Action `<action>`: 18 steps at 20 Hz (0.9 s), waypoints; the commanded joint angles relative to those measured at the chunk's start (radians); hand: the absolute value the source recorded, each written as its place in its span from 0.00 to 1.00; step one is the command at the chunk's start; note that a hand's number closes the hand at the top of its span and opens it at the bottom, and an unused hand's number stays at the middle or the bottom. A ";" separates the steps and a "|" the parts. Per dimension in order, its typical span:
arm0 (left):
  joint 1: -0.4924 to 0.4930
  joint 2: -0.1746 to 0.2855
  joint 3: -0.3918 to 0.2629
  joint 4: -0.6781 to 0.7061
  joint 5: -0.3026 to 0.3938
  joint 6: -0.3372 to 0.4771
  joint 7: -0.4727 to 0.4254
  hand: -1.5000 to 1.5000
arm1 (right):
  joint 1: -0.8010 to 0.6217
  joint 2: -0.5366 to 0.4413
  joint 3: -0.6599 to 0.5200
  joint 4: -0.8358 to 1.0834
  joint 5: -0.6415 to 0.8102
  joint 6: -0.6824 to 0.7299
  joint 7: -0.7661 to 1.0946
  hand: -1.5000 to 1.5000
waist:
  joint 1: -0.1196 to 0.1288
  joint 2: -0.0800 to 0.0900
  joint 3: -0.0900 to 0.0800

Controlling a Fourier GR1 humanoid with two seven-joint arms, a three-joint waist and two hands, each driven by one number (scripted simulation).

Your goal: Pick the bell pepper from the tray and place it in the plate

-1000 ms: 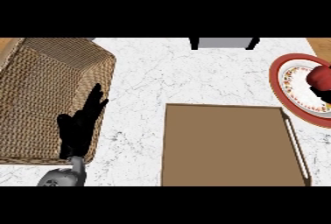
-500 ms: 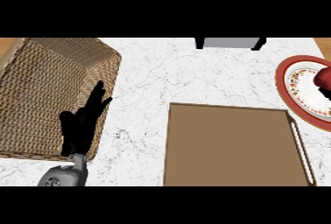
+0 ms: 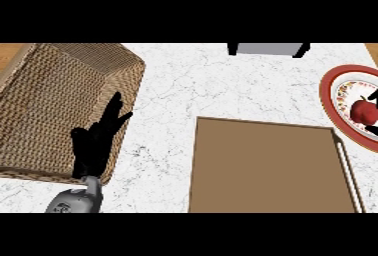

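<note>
- red bell pepper [image 3: 361,111]: on the red-rimmed round plate [image 3: 327,90].
- my left hand [image 3: 96,145]: far left of plate, open, empty.
- my right hand [image 3: 374,96]: at plate's right edge; grip cannot be told. lift straight up, avoid rolling the pepper.

White marbled bench [image 3: 221,85]. On it:
- woven basket [image 3: 44,100] at left
- flat brown tray [image 3: 266,170] at lower middle
- red-rimmed plate [image 3: 329,100] at right edge, cut off by frame, near tray's far corner
- grey box [image 3: 267,48] at far edge

All apart from each other.
</note>
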 commanded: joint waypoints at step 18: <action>0.079 0.041 0.074 0.056 0.007 -0.003 0.003 0.50 | -0.061 -0.112 -0.330 0.276 -0.349 0.469 -0.379 0.00 | -0.015 0.015 -0.010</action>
